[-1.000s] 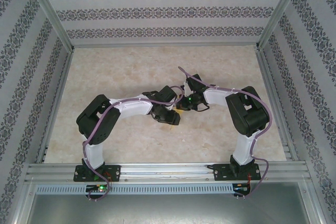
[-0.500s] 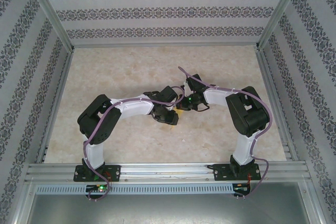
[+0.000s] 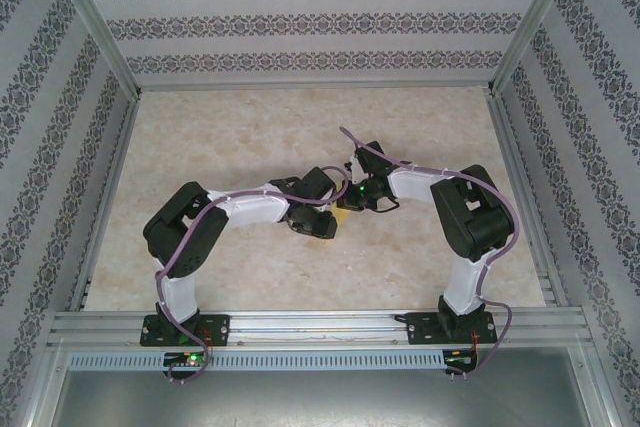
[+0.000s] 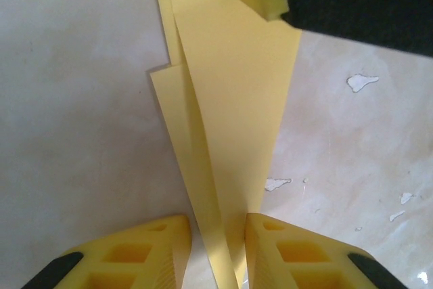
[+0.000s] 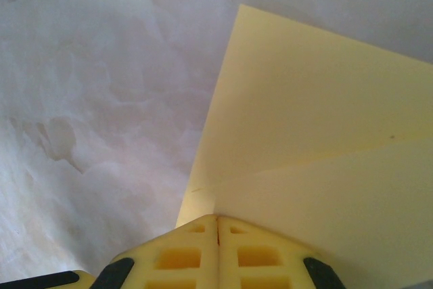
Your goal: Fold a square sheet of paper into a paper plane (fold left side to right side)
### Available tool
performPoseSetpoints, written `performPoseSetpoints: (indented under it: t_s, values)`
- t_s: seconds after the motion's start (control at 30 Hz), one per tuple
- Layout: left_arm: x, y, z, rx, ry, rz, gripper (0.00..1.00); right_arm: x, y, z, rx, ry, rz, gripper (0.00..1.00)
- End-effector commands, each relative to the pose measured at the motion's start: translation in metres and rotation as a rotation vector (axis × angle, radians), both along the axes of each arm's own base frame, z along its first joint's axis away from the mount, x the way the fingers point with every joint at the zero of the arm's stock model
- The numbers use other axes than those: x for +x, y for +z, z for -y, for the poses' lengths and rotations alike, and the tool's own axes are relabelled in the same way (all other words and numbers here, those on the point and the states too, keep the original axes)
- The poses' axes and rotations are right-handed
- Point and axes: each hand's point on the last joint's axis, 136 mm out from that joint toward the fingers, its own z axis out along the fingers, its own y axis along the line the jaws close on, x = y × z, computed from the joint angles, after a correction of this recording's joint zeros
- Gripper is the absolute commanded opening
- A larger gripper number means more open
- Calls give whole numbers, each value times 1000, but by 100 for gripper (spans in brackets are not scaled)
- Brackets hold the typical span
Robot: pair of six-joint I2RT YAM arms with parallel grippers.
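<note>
The left arm (image 3: 245,205) bends at the elbow and reaches rightward, low over the table (image 3: 230,137). Its tool (image 4: 216,235) is released: the ribbed yellow fingers (image 4: 172,231) stand apart, astride the narrow end of the yellow paper (image 4: 233,99). The paper is thin and matte, folded into a long pointed wedge of overlapping layers that stretches ahead of this tool. It lies on pale marbled stone flecked with white chips (image 4: 362,82). At the wedge's far end the right arm (image 3: 470,209) reaches leftward. The right tool (image 5: 218,225) is clenched, its tips at a crease. Whether a layer is nipped there is unclear. From above, the arms cover most of the paper.
</note>
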Motion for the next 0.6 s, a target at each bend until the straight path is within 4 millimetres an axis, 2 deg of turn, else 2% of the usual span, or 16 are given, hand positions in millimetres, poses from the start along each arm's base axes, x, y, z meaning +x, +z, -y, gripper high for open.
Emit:
performPoseSetpoints:
  t_s: [0.0,0.57]
  values:
    - [-21,-41,-15,81,10,-76,29,-38,-50,48,-243,-40,-149,0]
    - [-22,-42,-13,16,29,-106,23,-36,-53,48,-242,-40,-153,0]
